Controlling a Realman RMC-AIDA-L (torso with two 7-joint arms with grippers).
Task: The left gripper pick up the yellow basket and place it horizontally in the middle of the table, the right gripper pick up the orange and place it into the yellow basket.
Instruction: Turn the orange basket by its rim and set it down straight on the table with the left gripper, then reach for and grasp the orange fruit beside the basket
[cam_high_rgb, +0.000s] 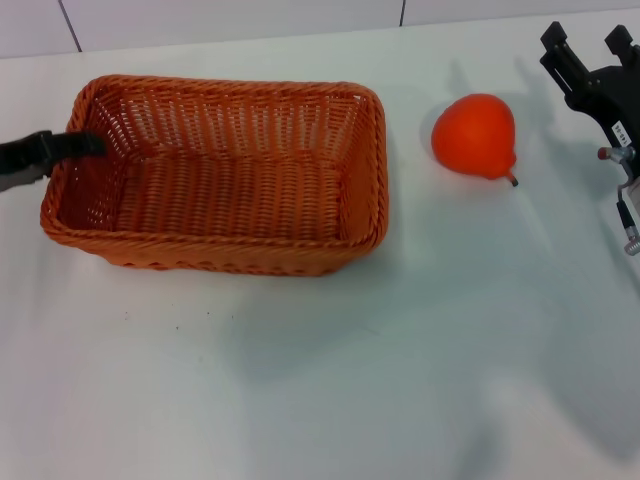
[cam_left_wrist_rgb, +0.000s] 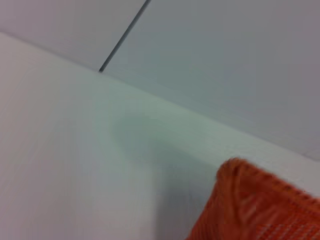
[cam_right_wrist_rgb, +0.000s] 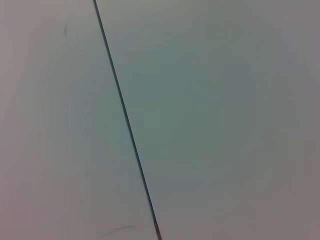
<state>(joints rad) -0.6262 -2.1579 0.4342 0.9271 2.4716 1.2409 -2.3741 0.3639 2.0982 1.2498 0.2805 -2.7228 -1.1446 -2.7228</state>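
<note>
The basket (cam_high_rgb: 220, 250), orange-brown wicker, lies lengthwise across the left half of the white table (cam_high_rgb: 420, 360). It casts a wide shadow in front of it. My left gripper (cam_high_rgb: 62, 148) reaches in from the left edge, and its dark fingers are opening at the basket's left rim. A corner of the basket also shows in the left wrist view (cam_left_wrist_rgb: 260, 210). The orange (cam_high_rgb: 474, 135) lies on the table to the right of the basket, apart from it, with its stem pointing to the front right. My right gripper (cam_high_rgb: 590, 52) is at the far right, beyond the orange, with its jaws apart and empty.
A pale wall with dark panel seams (cam_high_rgb: 68, 25) runs along the table's far edge. The right wrist view shows only a pale surface with one dark seam (cam_right_wrist_rgb: 125, 120).
</note>
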